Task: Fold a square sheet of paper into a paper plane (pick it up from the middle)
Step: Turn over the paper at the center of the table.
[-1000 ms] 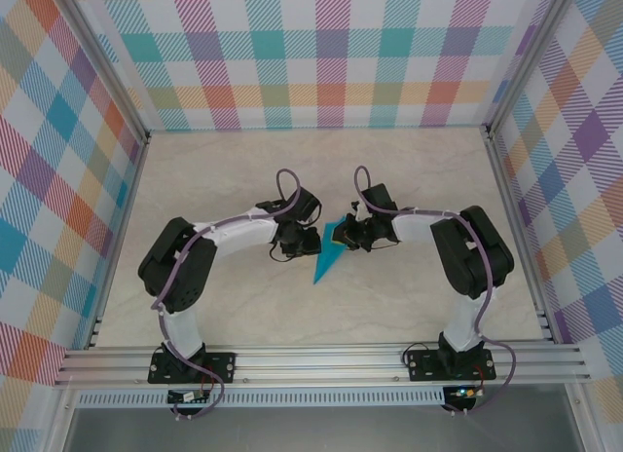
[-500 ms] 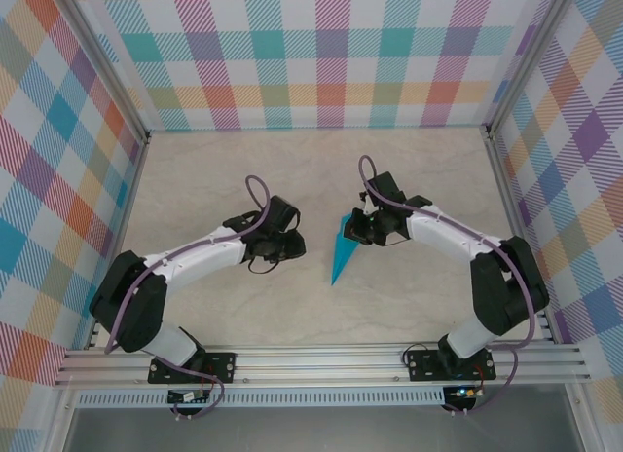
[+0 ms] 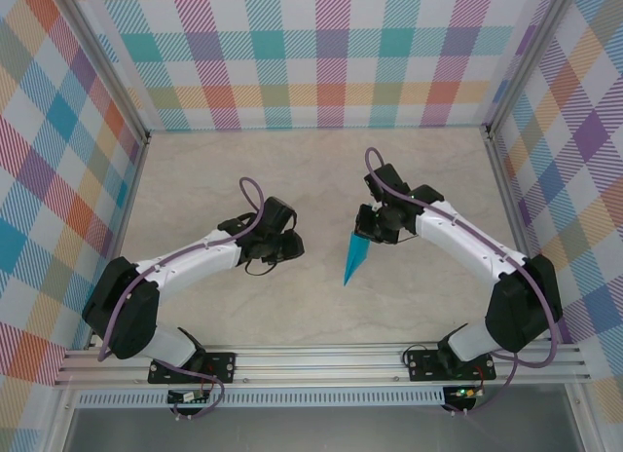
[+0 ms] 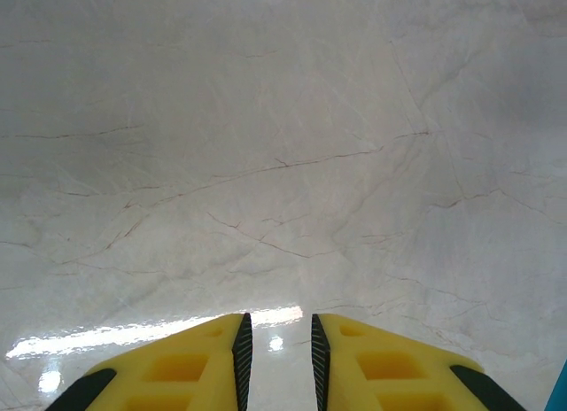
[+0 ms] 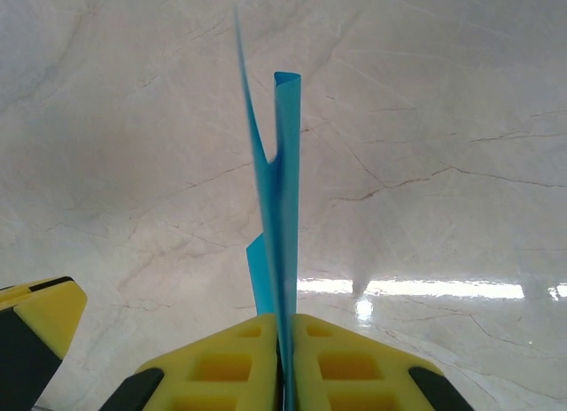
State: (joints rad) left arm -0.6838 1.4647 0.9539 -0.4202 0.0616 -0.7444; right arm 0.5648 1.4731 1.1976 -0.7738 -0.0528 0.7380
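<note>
Right tool (image 5: 285,324) clamps paper plane (image 5: 283,181); left tool (image 4: 277,327) ajar (above table (image 4: 266,119)).

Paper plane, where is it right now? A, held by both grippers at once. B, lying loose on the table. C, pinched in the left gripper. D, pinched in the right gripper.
D: the right wrist view shows the paper plane clamped between the shut fingers of the right gripper, while the left gripper has only bare table between its fingers.
</note>
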